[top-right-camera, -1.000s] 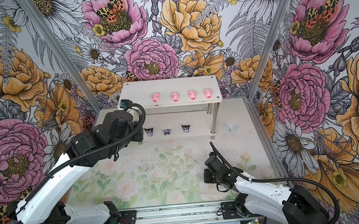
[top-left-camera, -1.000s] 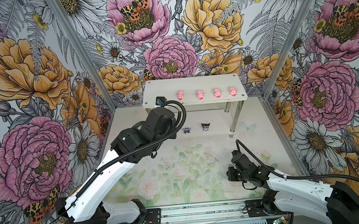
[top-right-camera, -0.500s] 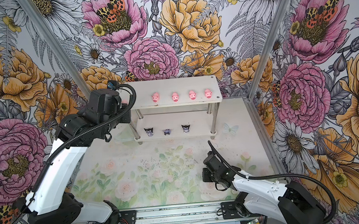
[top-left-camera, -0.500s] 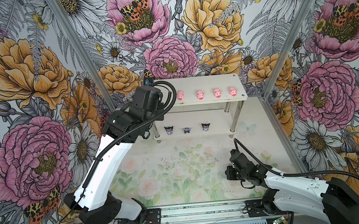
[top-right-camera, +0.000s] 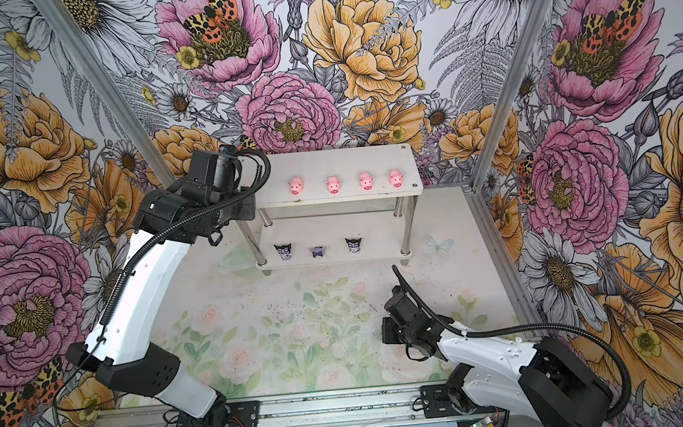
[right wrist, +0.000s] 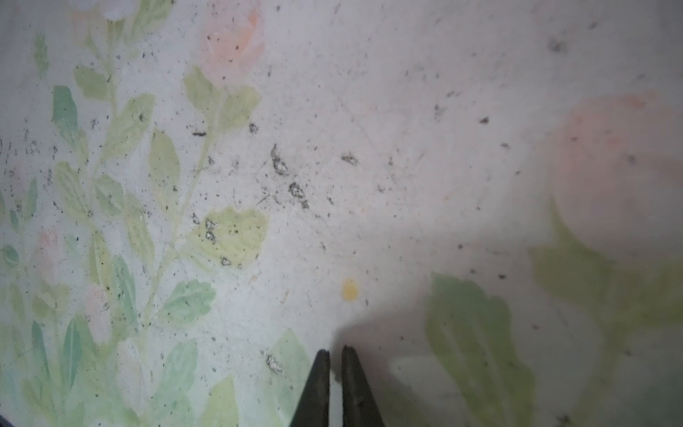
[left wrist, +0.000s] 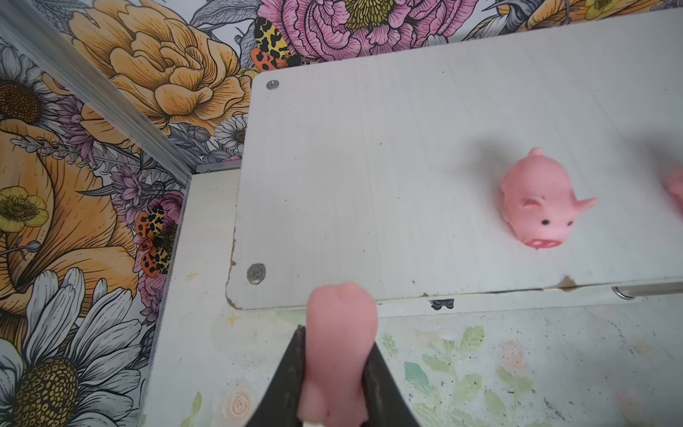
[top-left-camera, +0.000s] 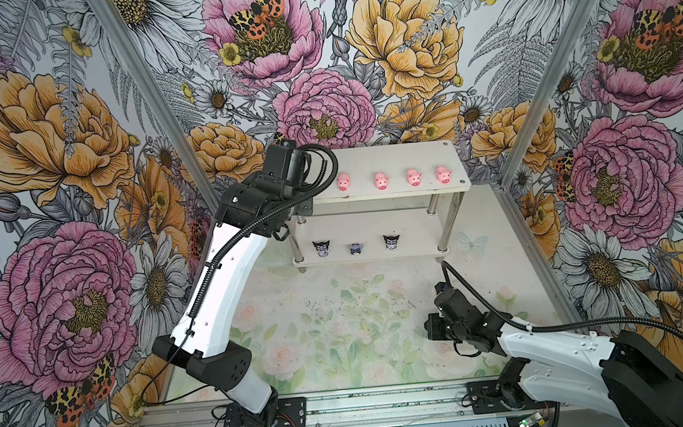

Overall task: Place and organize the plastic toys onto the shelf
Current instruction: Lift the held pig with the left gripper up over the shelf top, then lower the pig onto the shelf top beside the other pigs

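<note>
Clamping one pink pig [left wrist: 342, 314] at the left end of the shelf [top-left-camera: 394, 158], the left gripper [left wrist: 337, 338] hovers beside four pigs [top-left-camera: 343, 182] [top-left-camera: 381, 181] [top-left-camera: 413, 176] [top-left-camera: 444, 174] on the top tier, three black-and-lavender figures [top-left-camera: 321, 248] [top-left-camera: 356, 248] [top-left-camera: 391, 242] below, while the right gripper [right wrist: 335, 356] sits pinched together, empty, over the tabletop [right wrist: 369, 148].

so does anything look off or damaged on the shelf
Only small things: the top board of the shelf is chipped along its front edge in the left wrist view, and the middle dark figure on the lower tier looks squatter and turned unlike its two neighbours.
</note>
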Motion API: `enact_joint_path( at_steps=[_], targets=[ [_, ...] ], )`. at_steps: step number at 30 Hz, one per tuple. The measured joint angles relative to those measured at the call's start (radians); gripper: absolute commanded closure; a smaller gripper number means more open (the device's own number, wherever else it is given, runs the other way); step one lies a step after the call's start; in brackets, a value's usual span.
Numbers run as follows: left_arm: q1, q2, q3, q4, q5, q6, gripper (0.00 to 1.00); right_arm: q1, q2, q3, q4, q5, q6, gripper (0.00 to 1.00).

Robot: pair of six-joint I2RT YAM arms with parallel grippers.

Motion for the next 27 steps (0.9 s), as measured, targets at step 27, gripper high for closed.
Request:
enact_joint_path(
  at_steps=[27],
  targets=[
    [0.031, 0.232, 0.193, 0.001, 0.089, -0.016, 0.65, 0.000, 0.026, 0.000, 0.048, -0.003, 0.000, 0.88]
  ],
)
